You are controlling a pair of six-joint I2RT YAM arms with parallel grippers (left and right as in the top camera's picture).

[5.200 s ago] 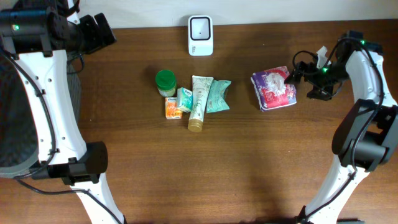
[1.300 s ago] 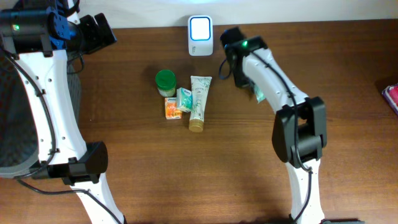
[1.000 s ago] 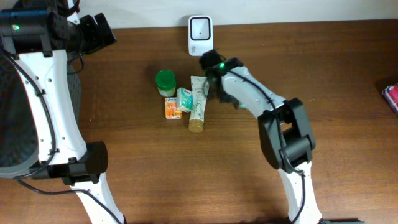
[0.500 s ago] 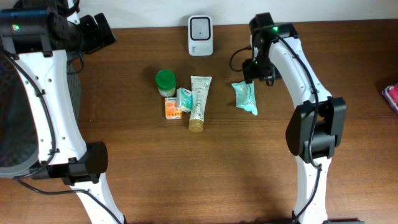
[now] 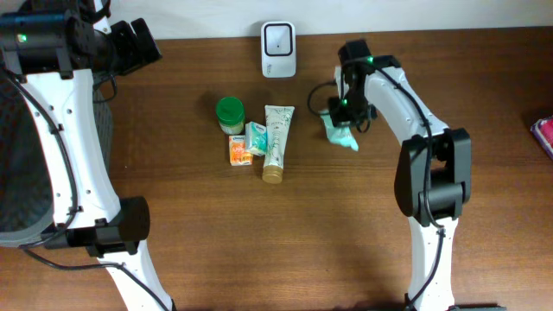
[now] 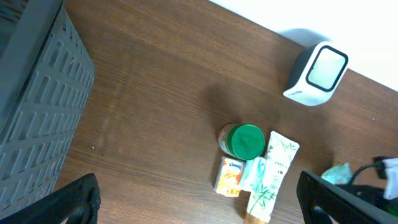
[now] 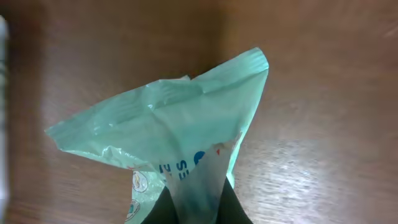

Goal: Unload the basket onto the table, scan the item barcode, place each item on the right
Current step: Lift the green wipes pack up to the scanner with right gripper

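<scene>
Teal pouch [image 7: 180, 130], pinched in our right gripper [image 7: 198, 208], is over the table's [image 5: 259, 242] middle, right of the scanner [image 5: 278, 49]. We should hold the pinch firm and turn its barcode toward it; left gripper [image 5: 130, 43] gapes, empty.

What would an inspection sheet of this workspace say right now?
Surface: wooden table, no spills seen.
Job's things: scanner at back edge; teal pouch pinched, to its right.
Clutter: jar, box, packet, tube clustered mid-table; pink pack at right edge.
Grippers: left gripper jaws open, empty; right gripper jaws shut on pouch.
Cables: black cable looped by right gripper.
Surroundings: grey basket left; pale wall behind.
</scene>
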